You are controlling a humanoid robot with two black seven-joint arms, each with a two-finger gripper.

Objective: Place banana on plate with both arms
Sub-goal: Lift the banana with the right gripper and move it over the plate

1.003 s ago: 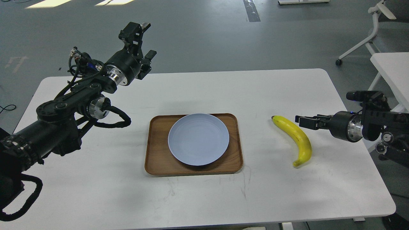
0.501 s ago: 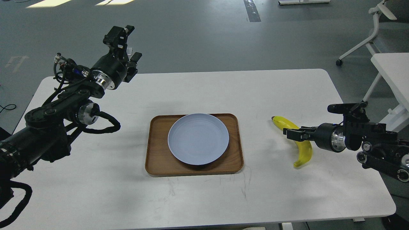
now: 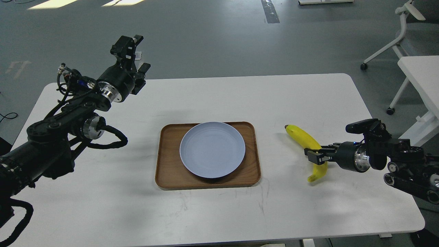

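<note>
While your right gripper [image 3: 313, 156] closes around the banana [image 3: 301, 136] right of the plate [image 3: 212, 149], your left gripper [image 3: 132, 61] hangs open, empty, far left of it.

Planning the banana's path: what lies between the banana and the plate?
In the head view, only bare white table and the wooden tray's right rim separate banana from plate.

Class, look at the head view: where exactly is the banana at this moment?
The banana lies on the white table, right of the wooden tray holding the plate, with the right gripper across its lower half.
</note>
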